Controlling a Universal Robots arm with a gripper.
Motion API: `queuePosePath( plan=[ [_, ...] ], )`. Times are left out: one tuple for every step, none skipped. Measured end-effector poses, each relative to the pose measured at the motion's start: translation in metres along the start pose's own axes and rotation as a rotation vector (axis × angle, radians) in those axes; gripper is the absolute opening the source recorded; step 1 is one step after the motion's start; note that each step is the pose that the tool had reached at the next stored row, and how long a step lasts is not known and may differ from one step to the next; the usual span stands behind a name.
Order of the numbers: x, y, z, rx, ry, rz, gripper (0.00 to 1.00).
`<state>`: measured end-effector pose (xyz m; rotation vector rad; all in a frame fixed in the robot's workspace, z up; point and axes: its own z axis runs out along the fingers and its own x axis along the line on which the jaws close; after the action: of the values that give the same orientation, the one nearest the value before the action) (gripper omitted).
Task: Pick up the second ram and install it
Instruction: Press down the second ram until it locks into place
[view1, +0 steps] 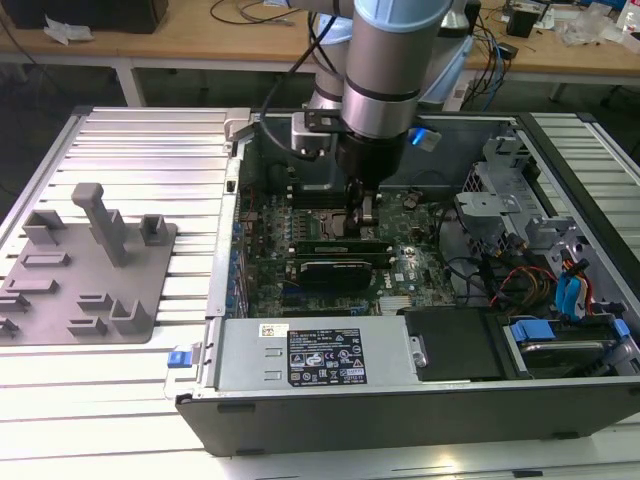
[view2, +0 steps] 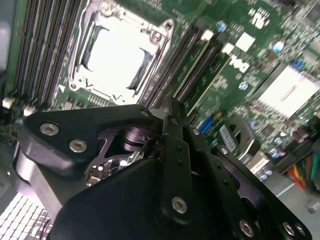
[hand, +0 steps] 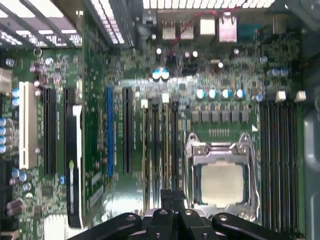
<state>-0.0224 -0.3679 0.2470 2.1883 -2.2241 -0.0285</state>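
Second ram (hand: 165, 150) stands in its slot (hand: 174, 150), just beneath closed claw (hand: 172, 196).

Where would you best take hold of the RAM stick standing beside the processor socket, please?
I would pinch the RAM stick by its top long edge, near the middle, across its two flat faces, coming straight down from above. It stands on edge among the memory slots beside the processor socket, so only that upper edge seems free.
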Motion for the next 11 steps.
queuePosePath(
  plan=[
    [0.0001,0.0035,0.0001,0.0,0.0,0.0,0.08],
    [0.0001,0.0067,0.0002,0.0,0.0,0.0,0.08],
    [0.0002,0.0137,0.0004,0.0,0.0001,0.0,0.08],
    [0.0003,0.0173,0.0005,0.0,0.0001,0.0,0.08],
    [0.0003,0.0237,0.001,0.0001,-0.0001,0.0,0.08],
    [0.0005,0.028,0.0018,0.0,0.0,0.0,0.08],
    [0.0005,0.0297,0.0023,-0.0001,0.0003,-0.004,0.08],
    [0.0006,0.0321,0.0032,-0.0001,0.0004,-0.01,0.08],
    [0.0006,0.0345,0.0042,0.0,0.0005,-0.014,0.08],
    [0.0006,0.0353,0.0045,0.0,0.0006,-0.016,0.08],
    [0.0006,0.0353,0.0045,0.0,0.0006,-0.016,0.08]
  ],
)
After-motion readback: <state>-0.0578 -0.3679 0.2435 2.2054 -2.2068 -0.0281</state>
